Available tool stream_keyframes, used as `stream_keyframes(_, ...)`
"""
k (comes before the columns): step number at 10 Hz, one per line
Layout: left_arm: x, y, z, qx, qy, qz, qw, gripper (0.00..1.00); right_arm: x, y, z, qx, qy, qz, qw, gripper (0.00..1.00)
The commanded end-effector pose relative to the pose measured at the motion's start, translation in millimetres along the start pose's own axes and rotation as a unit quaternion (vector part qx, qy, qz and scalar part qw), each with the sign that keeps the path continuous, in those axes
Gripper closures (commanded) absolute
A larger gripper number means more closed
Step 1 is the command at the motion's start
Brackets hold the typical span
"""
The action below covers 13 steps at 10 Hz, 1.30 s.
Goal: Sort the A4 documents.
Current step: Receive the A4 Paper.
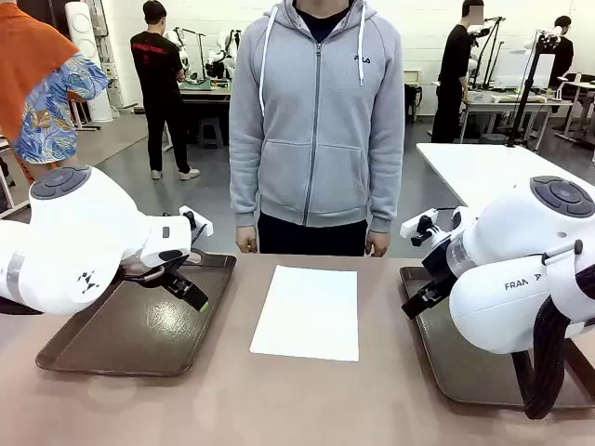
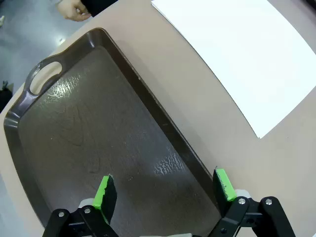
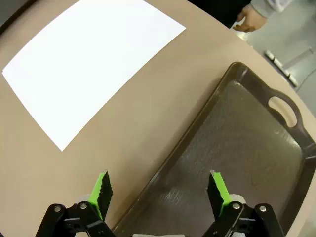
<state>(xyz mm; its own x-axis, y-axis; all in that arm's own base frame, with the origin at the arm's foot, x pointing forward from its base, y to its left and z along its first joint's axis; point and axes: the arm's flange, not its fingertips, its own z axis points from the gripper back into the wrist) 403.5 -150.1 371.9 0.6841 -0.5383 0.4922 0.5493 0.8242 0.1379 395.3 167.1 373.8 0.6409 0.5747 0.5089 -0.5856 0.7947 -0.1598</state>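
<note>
The A4 documents [image 1: 307, 311] lie flat on the brown table [image 1: 279, 409], white and blank. Whether this is one sheet or a thin stack cannot be told.

The left gripper [image 2: 165, 190] hangs above the dark brown left tray [image 2: 74, 128]. Its green-padded jaws are spread wide and hold nothing. From this gripper the paper is ahead and off to the right, past the tray's long rim and a strip of bare table, well apart from the fingers.

The right gripper [image 3: 160, 190] is likewise spread wide and empty. It sits over the inner rim of the right tray [image 3: 247, 148], one pad over the table and the other over the tray. From here the paper is ahead and to the left, also well apart.

A person stands at the far side, hands [image 1: 246, 243] resting at the table's edge.

The paper is probably very light, thin and floppy, and likely to slide on the smooth tabletop. It lies flush with the surface, so there is no raised edge for a finger to get under. A corner or the long edge nearest the gripper looks like the best place to grip. A pad may need to press down and drag the sheet until it buckles. A hard pinch could crease it.
</note>
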Motion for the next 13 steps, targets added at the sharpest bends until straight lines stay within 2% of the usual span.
stream_keyframes(1, 0.0, 0.0, 0.0, 0.0, 0.0, 0.0, 1.0, 0.0, 0.0, 0.0, 0.0, 0.0, 0.0, 0.0, 1.0, 0.0)
stream_keyframes(13, 0.0, 0.0, 0.0, 0.0, 0.0, 0.0, 1.0, 0.0, 0.0, 0.0, 0.0, 0.0, 0.0, 0.0, 1.0, 0.0)
